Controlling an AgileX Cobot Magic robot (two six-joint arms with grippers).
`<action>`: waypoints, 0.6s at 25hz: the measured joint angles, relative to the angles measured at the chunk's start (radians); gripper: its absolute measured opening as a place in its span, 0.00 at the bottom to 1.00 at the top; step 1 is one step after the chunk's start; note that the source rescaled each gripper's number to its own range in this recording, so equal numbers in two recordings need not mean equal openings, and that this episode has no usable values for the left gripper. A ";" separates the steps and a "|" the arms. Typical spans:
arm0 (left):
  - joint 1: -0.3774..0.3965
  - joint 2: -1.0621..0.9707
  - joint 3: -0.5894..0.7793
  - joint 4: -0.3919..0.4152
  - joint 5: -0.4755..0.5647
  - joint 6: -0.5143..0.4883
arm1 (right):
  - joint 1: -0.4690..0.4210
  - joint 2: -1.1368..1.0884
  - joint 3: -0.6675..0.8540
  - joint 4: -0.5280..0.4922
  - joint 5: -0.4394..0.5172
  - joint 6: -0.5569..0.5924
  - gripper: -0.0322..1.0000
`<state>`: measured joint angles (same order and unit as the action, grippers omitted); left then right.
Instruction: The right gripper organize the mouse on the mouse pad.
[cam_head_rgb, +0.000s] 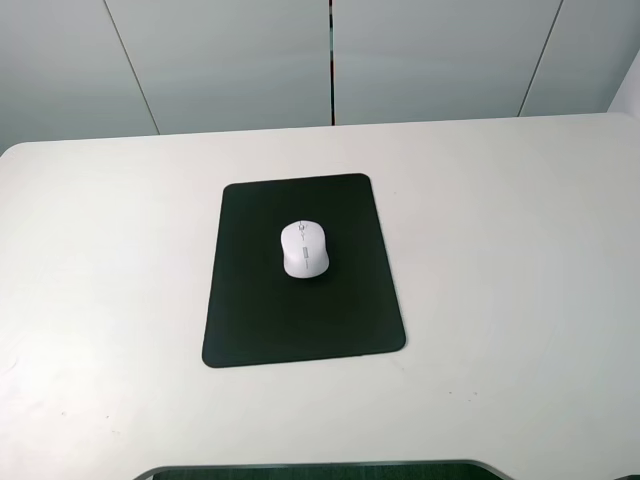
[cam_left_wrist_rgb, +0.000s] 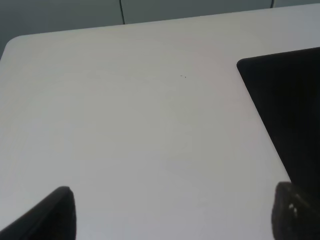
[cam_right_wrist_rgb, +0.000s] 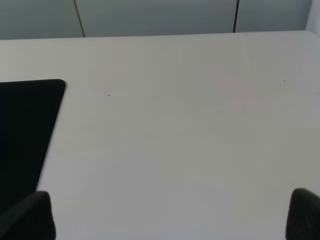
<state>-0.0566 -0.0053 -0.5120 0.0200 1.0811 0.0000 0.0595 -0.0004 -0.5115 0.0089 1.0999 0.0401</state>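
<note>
A white mouse sits on the black mouse pad, just above the pad's centre toward twelve o'clock in the high view, its scroll wheel end pointing to twelve and its body turned slightly off the pad's long axis; judged from that, the placing looks done or nearly so. The right gripper shows only its two dark fingertips in its wrist view, set wide apart over bare table and holding nothing; the left gripper is likewise spread and empty. The mouse looks light, rigid and smooth-shelled, probably slippery; its flanks at three and nine o'clock seem the best place to pinch. The matte pad should resist sliding. Open pad surrounds the mouse on every side, widest toward six o'clock; the table beyond is clear to its edges.
</note>
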 joint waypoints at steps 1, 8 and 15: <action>0.000 0.000 0.000 0.000 0.000 0.000 | 0.000 0.000 0.000 -0.001 0.000 0.000 1.00; 0.000 0.000 0.000 0.000 0.000 0.000 | 0.000 0.000 0.000 -0.002 0.000 -0.002 1.00; 0.000 0.000 0.000 0.000 0.000 0.000 | 0.000 0.000 0.000 -0.002 0.000 -0.002 1.00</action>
<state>-0.0566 -0.0053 -0.5120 0.0200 1.0811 0.0000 0.0595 -0.0004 -0.5115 0.0065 1.0999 0.0384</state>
